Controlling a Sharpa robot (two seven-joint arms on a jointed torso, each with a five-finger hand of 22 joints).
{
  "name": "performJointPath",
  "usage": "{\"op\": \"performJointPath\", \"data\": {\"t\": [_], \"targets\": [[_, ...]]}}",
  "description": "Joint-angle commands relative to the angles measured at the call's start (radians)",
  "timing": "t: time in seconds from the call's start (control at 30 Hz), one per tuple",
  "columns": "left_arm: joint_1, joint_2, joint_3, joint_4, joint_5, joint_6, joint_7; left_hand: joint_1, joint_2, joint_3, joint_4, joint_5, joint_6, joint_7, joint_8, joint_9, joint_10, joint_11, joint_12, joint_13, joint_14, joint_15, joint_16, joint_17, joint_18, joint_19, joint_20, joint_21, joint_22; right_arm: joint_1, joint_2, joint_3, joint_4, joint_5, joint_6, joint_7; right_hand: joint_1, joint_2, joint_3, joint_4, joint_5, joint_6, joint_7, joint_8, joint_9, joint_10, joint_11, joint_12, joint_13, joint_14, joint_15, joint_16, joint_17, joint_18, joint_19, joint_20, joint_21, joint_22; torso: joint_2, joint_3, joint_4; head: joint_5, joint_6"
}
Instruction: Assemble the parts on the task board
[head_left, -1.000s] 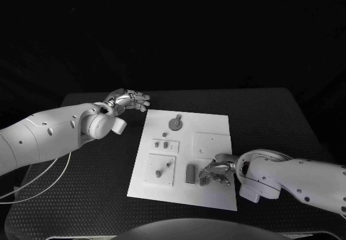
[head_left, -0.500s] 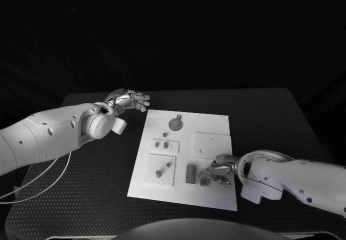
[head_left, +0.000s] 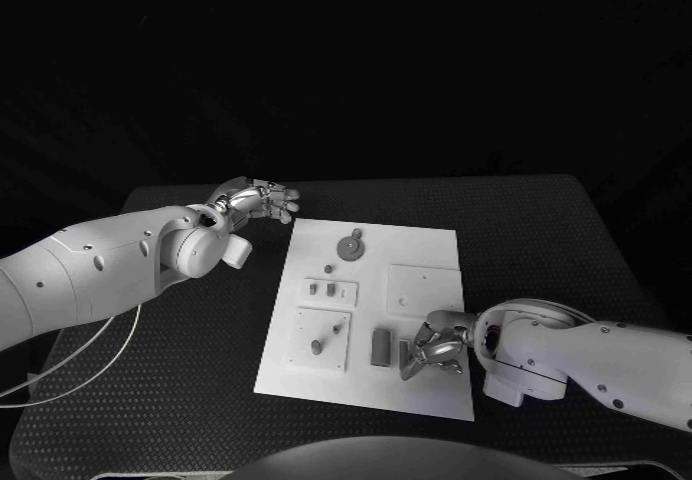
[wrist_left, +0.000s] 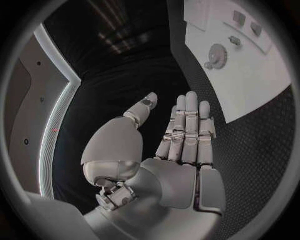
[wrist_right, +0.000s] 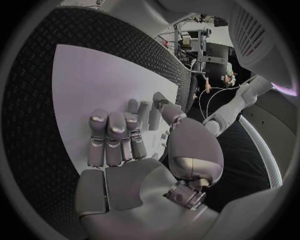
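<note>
The support surface is a black table (head_left: 577, 250) with a fine textured top, also visible in the left wrist view (wrist_left: 262, 145) and the right wrist view (wrist_right: 37, 100). One item lies directly on it: the white task board (head_left: 433, 250), a flat rectangular plate placed near the middle of the table, its long side running away from the robot. Bare table surface surrounds the board on all sides. The board's corner and edge appear in the left wrist view (wrist_left: 250, 85); its plain face appears in the right wrist view (wrist_right: 94, 85).

black table (head_left: 577, 250), black curtain behind
</note>
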Motion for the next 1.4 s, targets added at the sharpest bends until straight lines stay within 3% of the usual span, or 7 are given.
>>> {"op": "performJointPath", "data": {"t": [0.03,0.3,0.4,0.53,0.73,0.97,1.4], "targets": [[0.001,0.001,0.001,0.002,-0.002,0.014,0.006,-0.003,0.003,0.001,0.005,0.006,-0.006,-0.001,0.004,-0.001,-0.008,0.001,0.004,0.0,0.003,0.002,-0.003,0.001,0.002,0.006,0.002,-0.007,0.011,-0.001,0.003,-0.001,0.0,-0.082,0.009,-0.001,0.011,0.001,-0.009,0.0,-0.004,-0.001,-0.002,0.005,0.002,0.01,0.0,0.002,0.002,0.0,-0.006,0.002,0.002,0.03,-0.002,0.0,0.001,-0.002,0.0,-0.0008,0.0005,-0.001,0.0],[0.001,0.0,0.001,0.003,-0.002,0.025,0.01,-0.004,0.001,0.0,0.004,0.006,-0.007,0.0,0.004,-0.001,-0.008,0.001,0.004,0.0,0.003,0.002,-0.004,0.002,0.002,0.006,0.002,-0.007,0.012,-0.001,0.008,-0.001,-0.009,-0.091,-0.006,-0.01,-0.006,0.025,-0.026,0.015,-0.004,0.003,-0.004,0.007,0.003,0.017,-0.002,0.003,0.003,0.004,-0.007,0.004,0.004,0.03,0.0,0.002,0.0,-0.006,0.0,-0.0009,0.0012,-0.007,-0.004],[0.001,0.0,0.001,0.003,-0.002,0.028,0.012,-0.008,0.0,-0.002,0.007,0.004,-0.007,0.0,0.004,-0.002,-0.008,0.001,0.004,0.0,0.001,0.003,-0.006,0.003,0.001,0.005,0.003,-0.009,0.013,-0.001,0.009,-0.001,-0.013,-0.091,-0.016,-0.013,-0.018,0.051,-0.028,0.025,-0.005,0.006,-0.005,0.008,0.003,0.022,-0.003,0.005,0.005,0.008,-0.008,0.007,0.005,0.03,0.002,0.002,0.0,-0.008,0.0,-0.0012,0.0012,-0.007,-0.004],[0.001,0.0,0.001,0.005,-0.002,0.03,0.012,-0.013,0.0,-0.004,0.01,-0.004,-0.008,0.0,0.004,-0.002,-0.009,0.002,0.003,0.0,0.0,0.004,-0.008,0.004,0.001,0.004,0.004,-0.011,0.014,-0.001,0.01,-0.001,-0.014,-0.095,-0.02,-0.018,-0.026,0.129,-0.003,0.048,-0.006,0.008,-0.008,0.009,0.003,0.027,-0.005,0.007,0.007,0.013,-0.01,0.011,0.008,0.03,0.003,0.001,-0.002,-0.01,0.0,-0.0015,0.0016,-0.007,-0.006],[0.001,0.0,0.001,0.007,-0.002,0.035,0.016,-0.013,0.0,-0.004,0.01,-0.005,-0.008,0.0,0.004,-0.002,-0.009,0.002,0.003,0.0,-0.001,0.004,-0.009,0.005,0.001,0.003,0.004,-0.011,0.014,-0.001,0.012,-0.001,-0.019,-0.103,-0.03,-0.026,-0.026,0.2,0.064,0.059,-0.005,0.011,-0.009,0.009,0.002,0.033,-0.007,0.009,0.009,0.014,-0.011,0.01,0.009,0.03,-0.001,0.0,-0.002,-0.011,0.0,-0.0022,0.0018,-0.014,-0.01],[0.001,0.0,0.001,0.006,-0.002,0.033,0.015,-0.013,0.0,-0.004,0.01,-0.005,-0.009,0.0,0.004,-0.002,-0.01,0.002,0.003,0.0,-0.002,0.005,-0.011,0.005,0.001,0.002,0.004,-0.013,0.015,-0.001,0.012,-0.001,-0.022,-0.117,-0.02,-0.03,-0.058,0.211,0.173,0.038,-0.006,0.014,-0.008,0.01,0.001,0.039,-0.006,0.011,0.013,0.017,-0.01,0.01,0.009,0.03,0.001,0.002,0.009,-0.009,0.0,-0.0009,0.0008,-0.011,-0.012],[0.001,0.001,0.001,0.006,-0.002,0.033,0.014,-0.012,0.0,-0.003,0.01,-0.005,-0.009,0.0,0.004,-0.002,-0.011,0.002,0.003,0.0,-0.003,0.005,-0.012,0.006,0.001,0.001,0.005,-0.014,0.015,-0.001,0.002,0.0,-0.034,-0.074,-0.019,-0.021,-0.076,0.198,0.189,0.033,-0.006,0.013,-0.007,0.011,0.002,0.039,-0.005,0.009,0.012,0.017,-0.009,0.009,0.008,0.03,0.003,0.004,0.012,-0.01,0.0,0.0006,-0.0005,-0.013,-0.006]]}}
